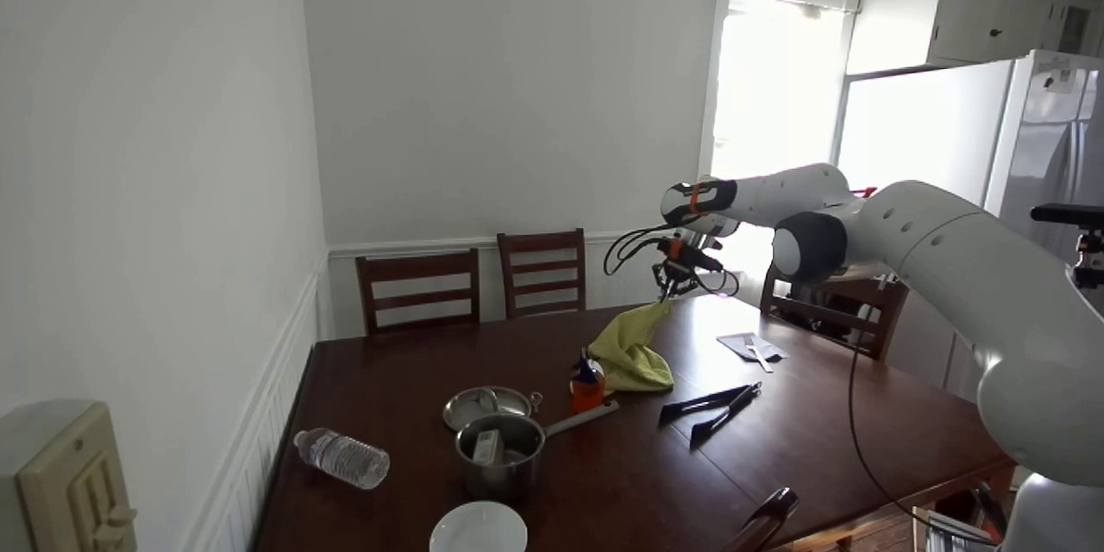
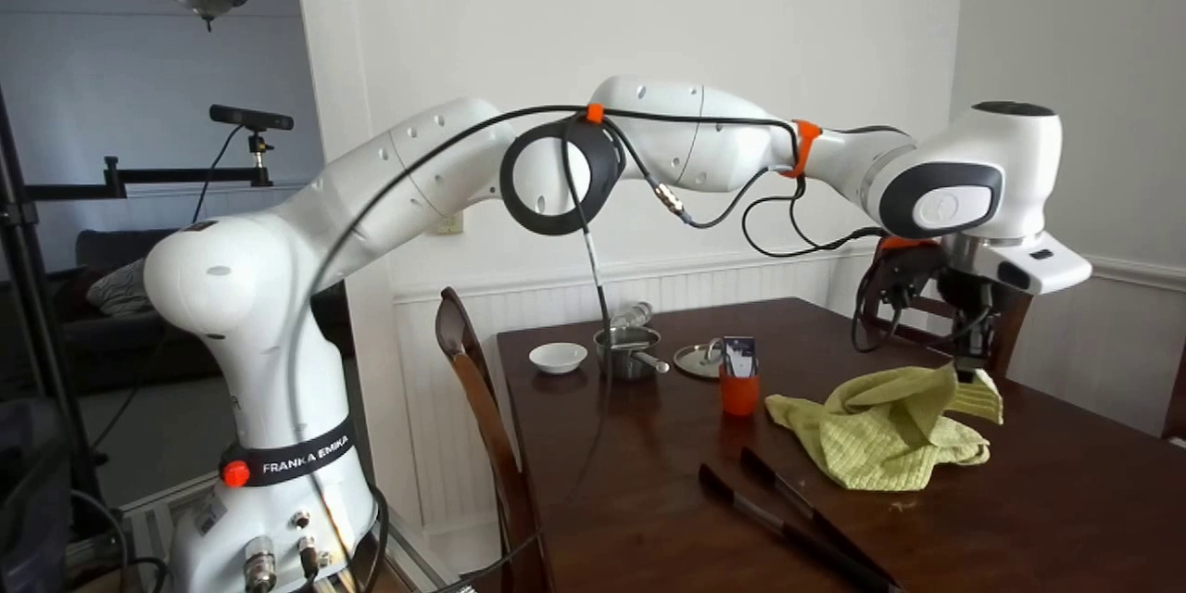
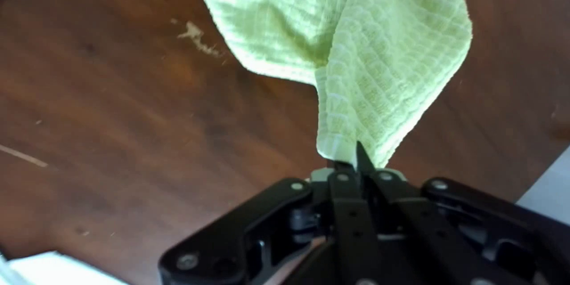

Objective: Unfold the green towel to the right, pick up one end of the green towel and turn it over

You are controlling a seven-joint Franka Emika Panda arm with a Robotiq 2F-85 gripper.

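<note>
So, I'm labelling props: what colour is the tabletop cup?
The cup is reddish orange, clearest in an exterior view.

The towel (image 3: 374,53) is yellow-green with a grid pattern, the end effector (image 3: 353,163) black, the table (image 1: 405,384) dark brown.

Brown wooden table (image 1: 388,379), in an exterior view: green cloth towel (image 1: 634,354) right of and behind the orange cup (image 1: 588,398).
Round metal saucepan (image 1: 504,480), same view: pale box (image 1: 488,448) inside, round metal lid (image 1: 466,407) behind, clear plastic bottle (image 1: 349,459) left, white round bowl (image 1: 479,530) before.
</note>
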